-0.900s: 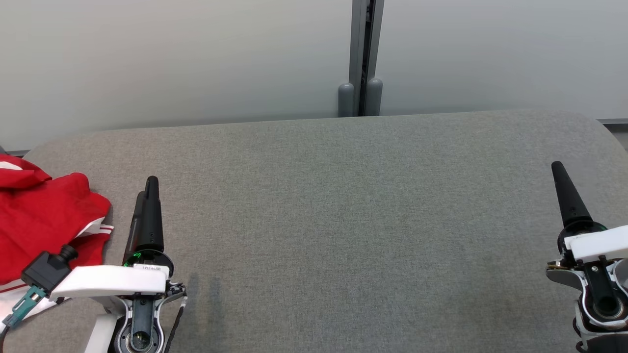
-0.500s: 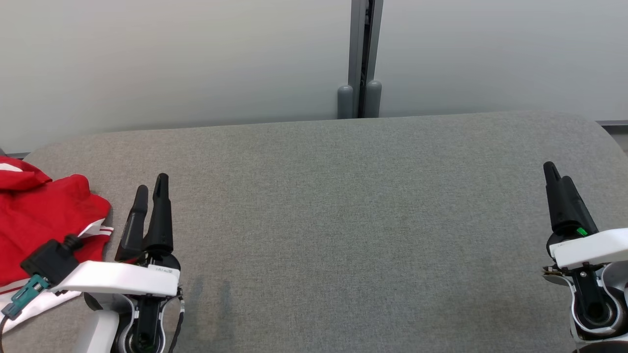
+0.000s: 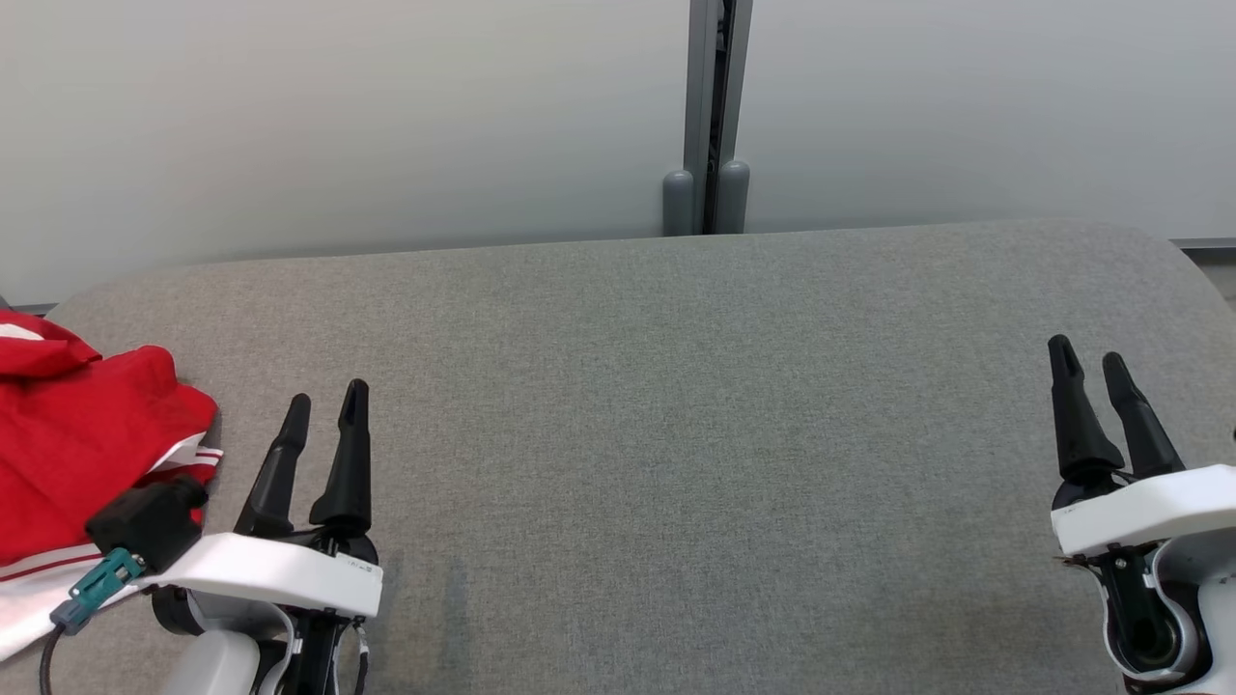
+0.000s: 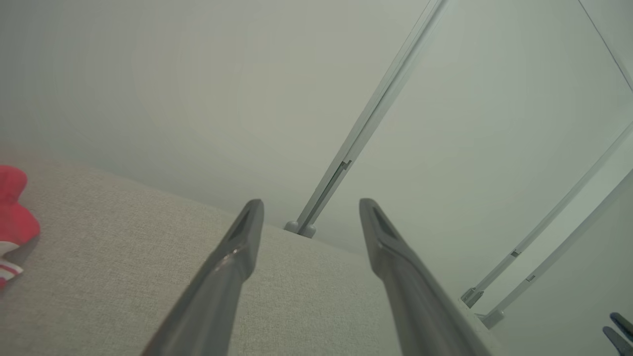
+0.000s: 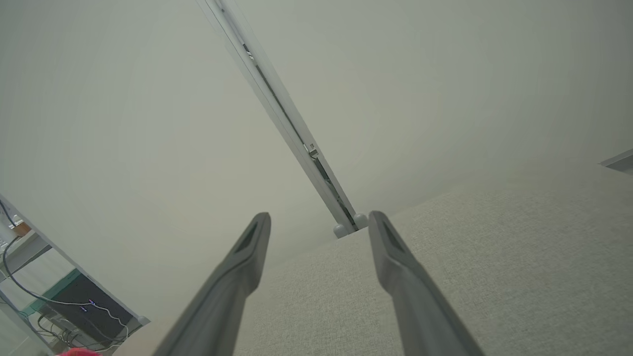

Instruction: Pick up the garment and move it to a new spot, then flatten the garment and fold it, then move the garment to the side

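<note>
The garment [image 3: 82, 444] is red with white stripes and lies crumpled at the left end of the grey padded table [image 3: 676, 386]. A red edge of the garment [image 4: 12, 212] sits at the far left of the left wrist view. My left gripper [image 3: 326, 405] hovers just right of the garment, open, with nothing between its fingers. The same gripper [image 4: 310, 206] points toward the table's far edge and the wall. Far to the right, my right gripper [image 3: 1089, 355] is open and empty over the table's right end. In its own wrist view the right gripper [image 5: 319, 217] spreads wide above grey fabric.
A pale wall with a vertical metal post [image 3: 710, 116] rises just behind the table. The table's far edge is rounded at both ends. A shelf with cables and a dark box [image 5: 79, 301] stands off the table's left end.
Both grippers turned about their wrists, so their two fingers now stand side by side and apart. The left one drifted slightly right and toward me. The garment lies as before.
</note>
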Available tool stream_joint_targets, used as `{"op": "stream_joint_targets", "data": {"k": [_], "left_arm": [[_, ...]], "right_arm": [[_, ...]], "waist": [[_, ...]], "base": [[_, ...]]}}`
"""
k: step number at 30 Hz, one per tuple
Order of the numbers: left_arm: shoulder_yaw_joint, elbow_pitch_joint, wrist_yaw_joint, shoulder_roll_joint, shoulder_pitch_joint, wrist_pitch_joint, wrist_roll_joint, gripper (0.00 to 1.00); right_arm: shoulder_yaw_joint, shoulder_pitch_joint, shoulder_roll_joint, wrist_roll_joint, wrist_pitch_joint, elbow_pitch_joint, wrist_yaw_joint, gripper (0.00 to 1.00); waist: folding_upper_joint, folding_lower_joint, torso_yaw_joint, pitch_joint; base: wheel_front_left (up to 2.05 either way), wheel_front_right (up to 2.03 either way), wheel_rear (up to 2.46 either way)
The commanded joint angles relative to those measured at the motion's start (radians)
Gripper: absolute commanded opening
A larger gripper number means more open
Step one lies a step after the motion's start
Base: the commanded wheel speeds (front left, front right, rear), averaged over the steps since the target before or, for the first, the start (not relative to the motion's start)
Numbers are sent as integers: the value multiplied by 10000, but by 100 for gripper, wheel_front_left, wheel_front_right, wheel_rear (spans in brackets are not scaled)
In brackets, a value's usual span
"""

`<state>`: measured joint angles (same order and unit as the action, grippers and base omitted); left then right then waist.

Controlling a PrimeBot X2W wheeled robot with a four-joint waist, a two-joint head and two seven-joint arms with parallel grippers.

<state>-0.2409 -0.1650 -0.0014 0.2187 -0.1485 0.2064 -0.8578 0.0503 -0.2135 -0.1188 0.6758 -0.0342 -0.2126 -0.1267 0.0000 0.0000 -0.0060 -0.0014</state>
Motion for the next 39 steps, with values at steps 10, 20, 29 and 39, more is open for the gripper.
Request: {"op": "stream_joint_targets", "data": {"k": [10,20,29,39], "left_arm": [[-220,-210,272,343,44,163,1035,100],[-316,-587,508,475,55,263,1789,100],[-362,-886,704,513,56,330,2260,100],[-493,-1274,862,620,57,373,2730,100]], "right_arm": [[-200,273,-71,-1672,-543,-47,-51,100],[-252,479,25,-2690,-936,-225,-51,100],[-302,568,75,-3285,-1231,-345,-53,100],[-361,728,73,-4237,-1574,-609,-55,100]], "waist": [[0,0,7,-26],[0,0,19,-49],[0,0,13,-68],[0,0,31,-98]], "base": [[0,0,0],[0,0,0],[0,0,0],[0,0,0]]}}
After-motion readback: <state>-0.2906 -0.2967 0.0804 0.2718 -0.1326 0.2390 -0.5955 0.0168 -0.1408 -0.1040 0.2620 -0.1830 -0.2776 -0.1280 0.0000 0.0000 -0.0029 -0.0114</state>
